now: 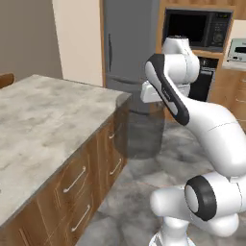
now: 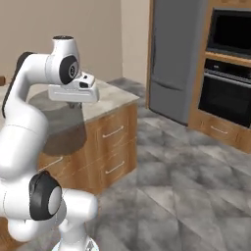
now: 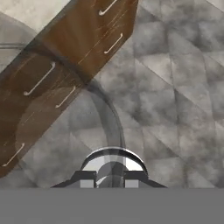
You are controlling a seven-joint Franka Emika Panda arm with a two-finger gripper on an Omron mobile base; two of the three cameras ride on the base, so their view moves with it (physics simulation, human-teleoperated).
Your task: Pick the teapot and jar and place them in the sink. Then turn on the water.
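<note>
My translucent grey glass jar point(image 1: 140, 129) looks smooth and see-through. The grey marbled stone tabletop point(image 1: 43, 120) is matt above grained brown wooden drawers point(image 1: 84, 185) with metal handles.

Evenly and softly lit throughout, rendered, without hard cast shadows. Mild overall softness and slight compression blur in all three views. Faint sheen on the white glossy robot arm point(image 1: 211, 125) and the tall grey steel refrigerator point(image 2: 174, 59). Translucent grey glass jar point(image 3: 65, 113) smearing the brown wooden drawer fronts point(image 3: 57, 74) behind it.
</note>
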